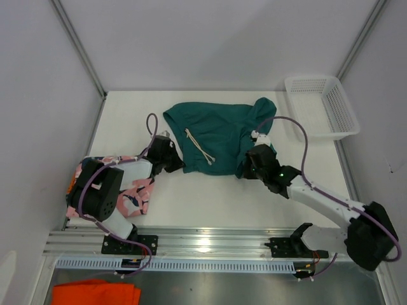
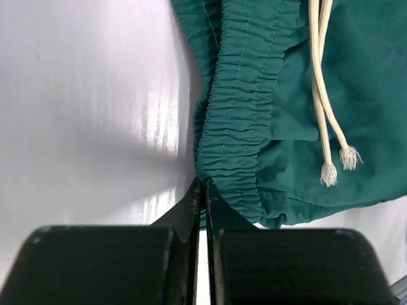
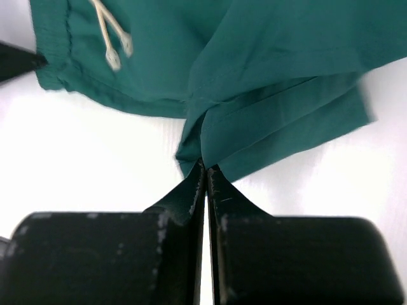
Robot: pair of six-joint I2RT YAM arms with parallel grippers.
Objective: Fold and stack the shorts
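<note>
You can see a white table [image 1: 210, 197]. The green shorts [image 1: 213, 136] lie in the middle of it. The pink shorts [image 1: 141, 190] lie at its left side, near the front edge. A white basket [image 1: 311, 78] sits in the far right corner.

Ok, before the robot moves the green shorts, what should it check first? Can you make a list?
1. Is the right pincer shut on the teal shorts? Ok, it pinches a leg edge.
2. Is the left pincer really holding the waistband? Cannot tell. It is shut right at the corner.
3. Are the shorts lying flat? Not ok, the leg near the right pincer is bunched up.
4. Is the drawstring away from both pincers? Ok.
5. Are the pink shark shorts clear of the teal pair? Ok, they lie apart, by the left arm.
</note>
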